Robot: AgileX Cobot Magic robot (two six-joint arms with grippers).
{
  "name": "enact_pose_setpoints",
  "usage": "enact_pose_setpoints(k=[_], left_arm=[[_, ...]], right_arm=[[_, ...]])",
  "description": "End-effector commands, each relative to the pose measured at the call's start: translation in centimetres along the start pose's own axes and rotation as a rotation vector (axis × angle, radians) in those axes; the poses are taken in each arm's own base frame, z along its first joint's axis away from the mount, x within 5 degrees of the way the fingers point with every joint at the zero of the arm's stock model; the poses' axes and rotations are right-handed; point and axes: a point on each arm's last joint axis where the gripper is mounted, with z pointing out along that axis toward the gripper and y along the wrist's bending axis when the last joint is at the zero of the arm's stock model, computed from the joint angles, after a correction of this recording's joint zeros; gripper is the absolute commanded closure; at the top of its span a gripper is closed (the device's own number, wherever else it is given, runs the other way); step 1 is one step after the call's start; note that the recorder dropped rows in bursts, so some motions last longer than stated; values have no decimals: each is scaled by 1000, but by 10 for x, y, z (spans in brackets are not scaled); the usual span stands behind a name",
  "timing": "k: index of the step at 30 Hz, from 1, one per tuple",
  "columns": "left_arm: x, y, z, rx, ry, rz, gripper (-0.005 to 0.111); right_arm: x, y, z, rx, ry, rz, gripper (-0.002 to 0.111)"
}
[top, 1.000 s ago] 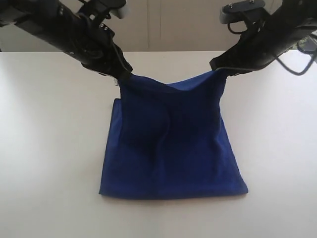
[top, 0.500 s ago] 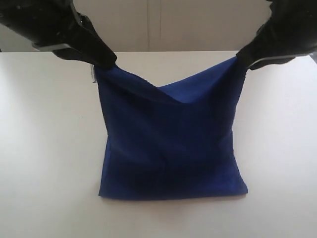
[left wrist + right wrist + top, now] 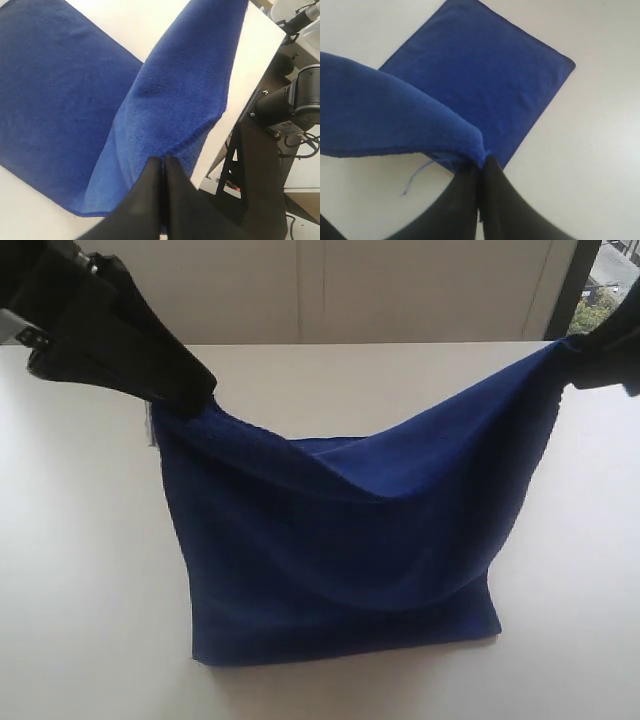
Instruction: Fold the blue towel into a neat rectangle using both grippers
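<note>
The left hand [image 3: 198,392] and the right hand [image 3: 580,362] have moved higher and apart, each clenched on one corner of the blue towel [image 3: 340,540]. Bare tabletop [image 3: 80,590] lies on every side of the towel.

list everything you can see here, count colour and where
blue towel: 1, royal blue, lower part flat on the table, upper edge held up by two corners
loose thread: 1, blue, dangling from the raised towel edge
table: 1, white, under the towel
wall: 1, pale cream, behind the table
window: 1, dark frame, greenery outside, far right
left claw: 1, black, shut on one raised corner
right claw: 1, black, shut on the other raised corner
</note>
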Motion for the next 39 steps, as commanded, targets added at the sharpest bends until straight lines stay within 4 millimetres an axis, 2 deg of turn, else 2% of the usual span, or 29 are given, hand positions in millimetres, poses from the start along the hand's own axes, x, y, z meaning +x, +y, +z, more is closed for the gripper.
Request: enact_pose_setpoints(k=[1,3,6,9,10,12,13,16,19,20,21,24,26,28,31,34,36,39], left_arm=[[5,-9,-9,25,12,-37,107],[7,-10,-10,29,26,-39,107],[8,-10,-9,32,31,-57,107],[8,-6,-4,24,15,-70,107],[12,-3,3,21,28,-88,107],[18,0,9,26,44,-107,107],[19,0,10,27,44,-109,107],[20,-4,2,20,1,-97,107],[20,-5,0,18,-11,-92,107],[20,-4,0,15,-15,-90,107],[19,-3,2,9,-23,-93,107],[21,5,13,-11,-51,-118,107],[24,10,20,-22,-58,-135,107],[24,13,23,-35,-82,-144,107],[22,14,23,-45,-106,-135,107],[21,15,23,-61,-117,-128,107],[21,15,23,-64,-121,-127,107],[21,17,23,-79,-121,-118,107]], right_arm=[[7,9,-12,-33,-47,-3,108],[9,10,-16,-32,-59,-5,108],[13,10,-10,-38,-39,0,108],[21,8,7,-46,29,11,108],[27,6,18,-48,79,17,108],[32,4,21,-25,103,14,108],[32,4,18,-10,96,12,108],[30,7,-8,30,5,-5,108],[32,12,-25,41,-56,-15,108],[34,13,-24,39,-53,-3,108],[37,12,-20,34,-34,6,108],[51,7,19,10,122,46,108],[56,-2,36,52,209,69,108],[48,-6,26,111,178,85,108],[34,0,-18,147,5,68,108],[34,4,-28,130,-39,71,108],[38,6,-20,98,-18,84,108],[45,1,11,70,103,98,108]])
